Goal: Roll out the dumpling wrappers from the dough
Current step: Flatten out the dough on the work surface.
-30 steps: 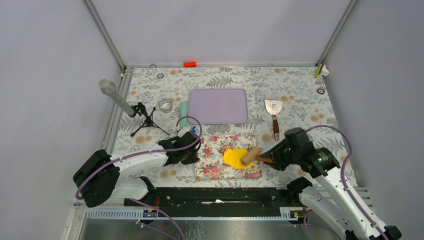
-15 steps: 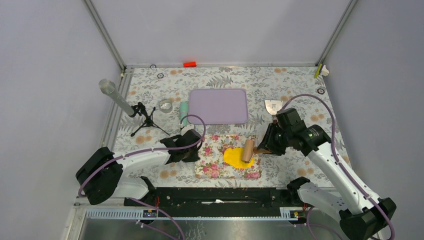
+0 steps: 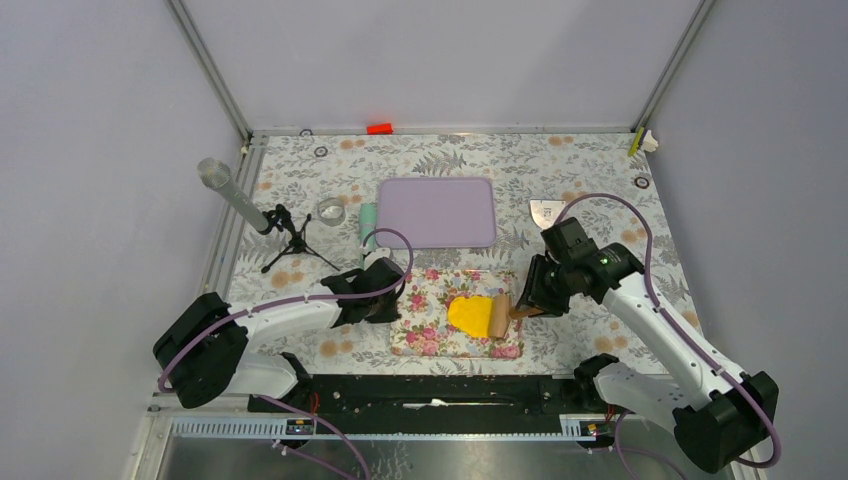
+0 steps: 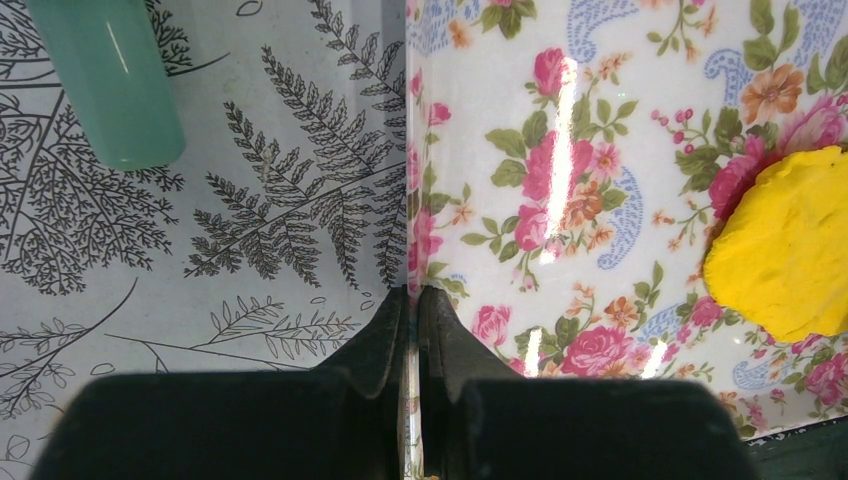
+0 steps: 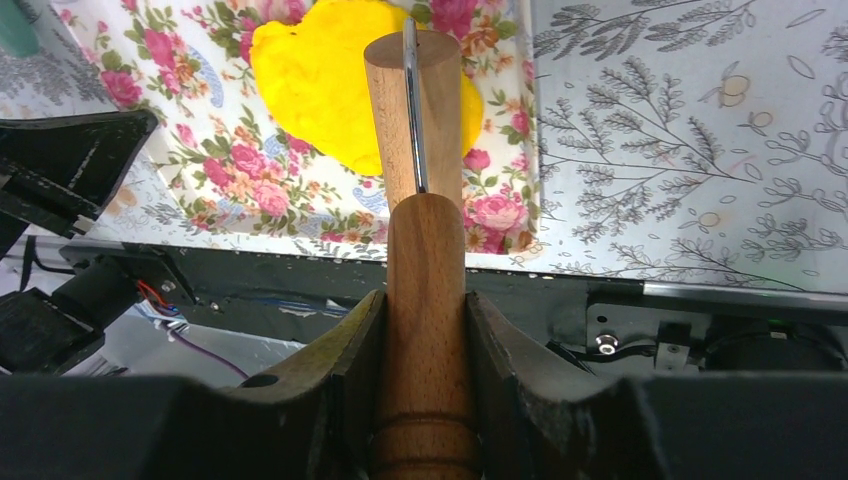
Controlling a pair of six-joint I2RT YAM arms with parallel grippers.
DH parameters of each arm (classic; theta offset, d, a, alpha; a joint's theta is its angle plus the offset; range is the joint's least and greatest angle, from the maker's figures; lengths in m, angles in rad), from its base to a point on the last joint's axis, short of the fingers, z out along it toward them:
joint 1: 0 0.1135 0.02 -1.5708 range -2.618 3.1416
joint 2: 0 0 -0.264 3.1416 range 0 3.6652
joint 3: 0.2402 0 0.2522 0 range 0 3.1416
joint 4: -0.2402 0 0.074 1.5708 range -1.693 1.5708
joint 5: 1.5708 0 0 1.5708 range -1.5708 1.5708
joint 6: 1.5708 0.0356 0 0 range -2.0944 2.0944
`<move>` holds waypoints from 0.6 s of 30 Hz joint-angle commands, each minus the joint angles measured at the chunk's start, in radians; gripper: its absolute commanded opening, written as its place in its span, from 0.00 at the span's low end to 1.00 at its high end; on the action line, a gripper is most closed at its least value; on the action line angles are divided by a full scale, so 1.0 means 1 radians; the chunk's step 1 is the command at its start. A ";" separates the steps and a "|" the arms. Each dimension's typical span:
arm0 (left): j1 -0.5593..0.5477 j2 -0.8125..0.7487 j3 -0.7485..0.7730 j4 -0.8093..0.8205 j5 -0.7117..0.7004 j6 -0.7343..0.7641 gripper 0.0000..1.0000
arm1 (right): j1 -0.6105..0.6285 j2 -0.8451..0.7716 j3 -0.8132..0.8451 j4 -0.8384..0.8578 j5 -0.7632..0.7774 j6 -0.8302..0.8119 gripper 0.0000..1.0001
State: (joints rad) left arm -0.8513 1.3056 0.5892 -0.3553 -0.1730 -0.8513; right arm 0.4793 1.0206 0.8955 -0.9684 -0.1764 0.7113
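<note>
The rolling pin (image 5: pixel 413 110) is held by its handle in the right gripper (image 5: pixel 425 310) — its roller laid on the dough (image 5: pixel 320 80), spread on the floral mat (image 4: pixel 560 120). The left gripper (image 4: pixel 412 305) is closed at the mat's left edge.

Tabletop tally: 1 dough lump (image 3: pixel 466 313), 1 wooden rolling pin (image 3: pixel 497 316), 1 floral board (image 3: pixel 430 322), 1 lilac mat (image 3: pixel 437 212), 1 scraper (image 3: pixel 543 209), 1 mini tripod (image 3: pixel 288 240), 1 green tube (image 3: pixel 367 225), 1 glass dish (image 3: pixel 331 210); 2 robot arms, L arm (image 3: pixel 290 318) & R arm (image 3: pixel 655 312).

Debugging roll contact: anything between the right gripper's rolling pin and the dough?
Nothing visible. The right gripper holds the rolling pin by its handle; its roller rests on the right edge of the dough, on the floral mat.
</note>
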 commanded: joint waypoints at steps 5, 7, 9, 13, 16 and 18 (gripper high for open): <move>0.003 0.008 0.030 -0.031 -0.071 0.059 0.00 | 0.001 0.006 0.046 -0.037 0.040 -0.036 0.00; 0.003 0.008 0.032 -0.029 -0.070 0.061 0.00 | 0.001 0.015 0.049 -0.035 0.039 -0.039 0.00; 0.003 0.009 0.032 -0.025 -0.065 0.063 0.00 | 0.001 0.020 0.037 -0.025 0.034 -0.039 0.00; 0.004 0.008 0.029 -0.026 -0.066 0.061 0.00 | 0.001 0.031 -0.005 -0.015 0.056 -0.032 0.00; 0.003 -0.001 0.023 -0.025 -0.071 0.061 0.00 | 0.001 0.026 -0.050 0.001 0.088 -0.018 0.00; 0.003 -0.006 0.020 -0.024 -0.072 0.061 0.00 | 0.001 0.028 -0.083 0.016 0.093 -0.011 0.00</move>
State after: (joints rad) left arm -0.8513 1.3067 0.5938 -0.3576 -0.1848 -0.8303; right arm 0.4793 1.0378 0.8848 -0.9764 -0.1482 0.6949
